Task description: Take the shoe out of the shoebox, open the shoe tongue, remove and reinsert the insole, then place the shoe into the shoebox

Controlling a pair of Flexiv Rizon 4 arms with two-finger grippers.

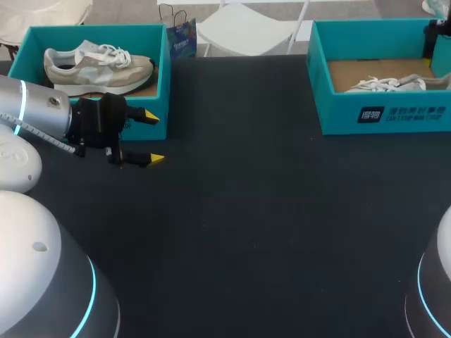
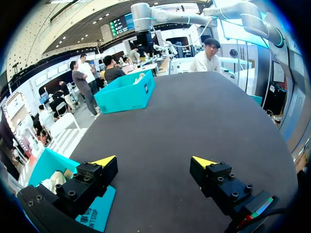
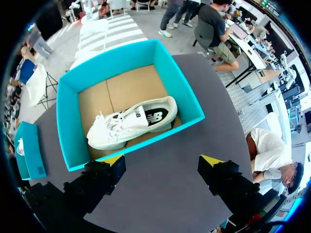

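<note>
Dark tabletop (image 1: 246, 211), with two teal shoeboxes along its far edge.

Left shoebox (image 1: 164, 70): lid off. A beige-and-grey sneaker (image 1: 95, 67) with white laces lies inside on the cardboard floor. Its toe points toward the box wall nearest the table's middle.

Left arm (image 1: 28, 109) comes in low, just in front of the left shoebox. The left claw (image 1: 150, 138) sits outside that box, at its front corner on the table-middle side. Its fingers are spread apart with nothing between them. One yellow tip is just off the box's front wall, and the other is farther out over bare tabletop. In the left wrist view a corner of this shoebox shows beside and under one finger, with a bit of the sneaker in it.

Right shoebox (image 1: 338, 113): well apart from the left shoebox, across the tabletop on the same far edge. It is also open. A white sneaker (image 3: 129, 125) stands upright on the cardboard floor, with its laces bunched at one end.

Right claw (image 3: 163, 160): seen in its own wrist view, looking down with the right shoebox ahead of its tips. The fingers are spread wide and hold nothing. The tips are over dark tabletop, just short of the box's near wall. In the head view a rounded grey housing of the right arm (image 1: 437, 289) and part of its claw show, far from the left shoebox.
</note>
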